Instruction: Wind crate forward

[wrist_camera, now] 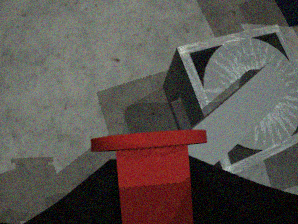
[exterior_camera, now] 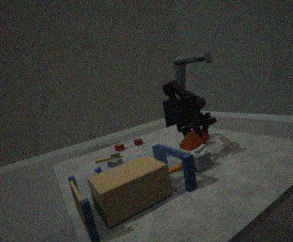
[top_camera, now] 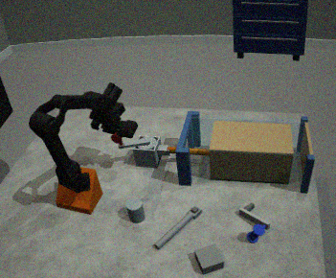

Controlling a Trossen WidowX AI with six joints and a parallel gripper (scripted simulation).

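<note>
My gripper (top_camera: 119,135) (wrist_camera: 148,167) is shut on the red grip (wrist_camera: 154,167) of the winch handle, left of the winch. The handle's grey arm (top_camera: 137,144) (wrist_camera: 245,107) reaches over the top of the winch (top_camera: 146,156) (exterior_camera: 202,163); the key and hole are hidden under it. An orange strap (top_camera: 190,150) (exterior_camera: 175,168) runs from the winch to the crate. The tan crate (top_camera: 250,155) (exterior_camera: 128,189) sits flat inside the cubby, with a gap between its front and the blue steel frame (top_camera: 184,168) (exterior_camera: 189,173) at the mouth.
A grey cylinder (top_camera: 136,212), a long wrench (top_camera: 176,229), a grey block (top_camera: 210,259) and a grey bar (top_camera: 256,217) beside a blue knob (top_camera: 257,232) lie on the near side of the bench. A second blue frame (top_camera: 306,174) stands behind the crate.
</note>
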